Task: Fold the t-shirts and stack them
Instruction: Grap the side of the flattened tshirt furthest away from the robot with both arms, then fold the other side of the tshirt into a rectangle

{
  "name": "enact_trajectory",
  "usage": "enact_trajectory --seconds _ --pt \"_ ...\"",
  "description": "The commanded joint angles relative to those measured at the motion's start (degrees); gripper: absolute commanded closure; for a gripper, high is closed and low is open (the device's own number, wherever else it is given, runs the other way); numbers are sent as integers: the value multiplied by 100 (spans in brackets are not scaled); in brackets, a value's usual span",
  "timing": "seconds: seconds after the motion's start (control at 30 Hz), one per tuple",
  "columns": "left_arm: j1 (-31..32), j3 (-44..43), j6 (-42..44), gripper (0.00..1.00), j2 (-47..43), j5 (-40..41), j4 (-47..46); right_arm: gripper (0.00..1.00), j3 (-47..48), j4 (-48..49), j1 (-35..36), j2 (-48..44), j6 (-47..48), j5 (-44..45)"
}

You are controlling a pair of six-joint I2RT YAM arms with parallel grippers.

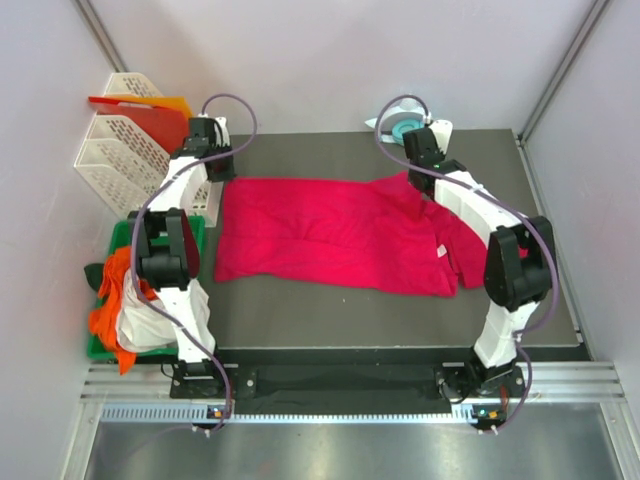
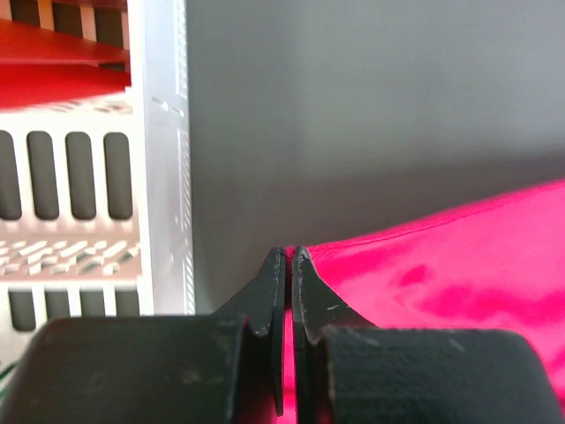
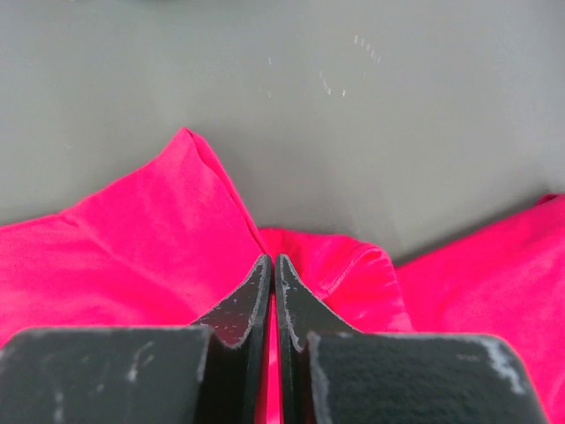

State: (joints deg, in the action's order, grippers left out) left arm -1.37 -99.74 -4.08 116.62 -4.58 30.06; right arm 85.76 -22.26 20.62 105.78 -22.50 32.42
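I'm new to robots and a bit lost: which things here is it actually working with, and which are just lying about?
In the job:
crimson t-shirt, spread on the table
left gripper and right gripper, each shut on its cloth

Lying about:
white rack
red-orange sheets
green bin of orange and white cloth
round teal object

Both arms forward, left end effector [image 2: 289, 252] and right end effector [image 3: 268, 258] low, jaws pinched tight.
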Motion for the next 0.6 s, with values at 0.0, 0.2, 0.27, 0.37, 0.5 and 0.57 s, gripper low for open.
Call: enact_trajectory --seconds 0.0,0.2,0.27,0.37,0.5,0.57 --pt "-30 236 83 100 -718 -403 219 100 29 161 170 -777 62 115" --pt "-30 736 109 100 -1254 -482 439 100 -287 47 372 -1278 53 202" --pt "-30 921 144 100 -1369 -483 500 100 -506 29 434 -1498 44 220" --pt "-30 1132 205 100 -1589 -518 702 100 -813 3 522 -1814 44 238" --pt "-30 1492 284 100 -1949 -553 843 100 -1201 -85 662 -2227 18 282" --pt "-30 1685 337 100 -2063 -553 931 100 -1429 -199 697 -2438 -52 300"
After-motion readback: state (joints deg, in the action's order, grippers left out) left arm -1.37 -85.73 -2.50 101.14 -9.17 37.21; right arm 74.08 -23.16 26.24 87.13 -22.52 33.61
